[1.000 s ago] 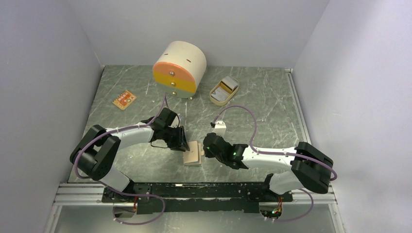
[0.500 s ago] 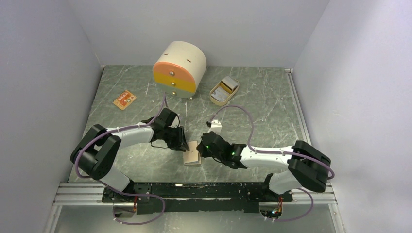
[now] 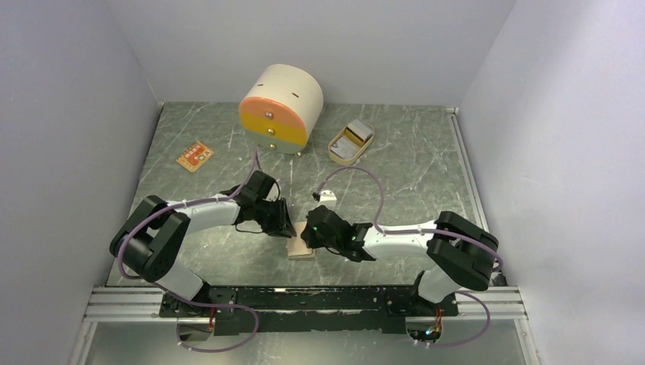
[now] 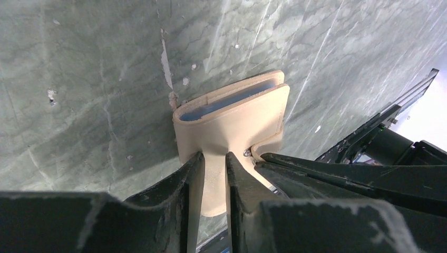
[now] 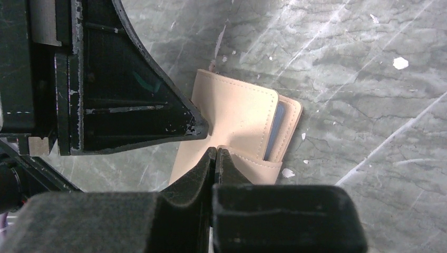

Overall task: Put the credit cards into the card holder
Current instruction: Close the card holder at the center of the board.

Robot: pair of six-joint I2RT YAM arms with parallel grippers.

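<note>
The tan card holder (image 3: 299, 251) lies folded on the table between my two arms. A light blue credit card (image 4: 226, 103) shows as an edge between its flaps, also seen in the right wrist view as a blue strip (image 5: 275, 132). My left gripper (image 4: 213, 157) is open narrowly with its tips against the holder's face, clear of the snap tab (image 4: 213, 184). My right gripper (image 5: 216, 152) is shut, with nothing between its fingers and its tips against the card holder (image 5: 237, 113) beside the tab. An orange credit card (image 3: 195, 156) lies at the far left.
A round cream drawer box (image 3: 280, 106) with an orange-yellow front stands at the back centre. To its right, a beige oval tray (image 3: 332, 150) holds more cards (image 3: 352, 139). Both arms crowd the near middle of the table.
My right arm has swung left to the card holder and its gripper has shut. My left gripper has narrowed slightly and stayed in place.
</note>
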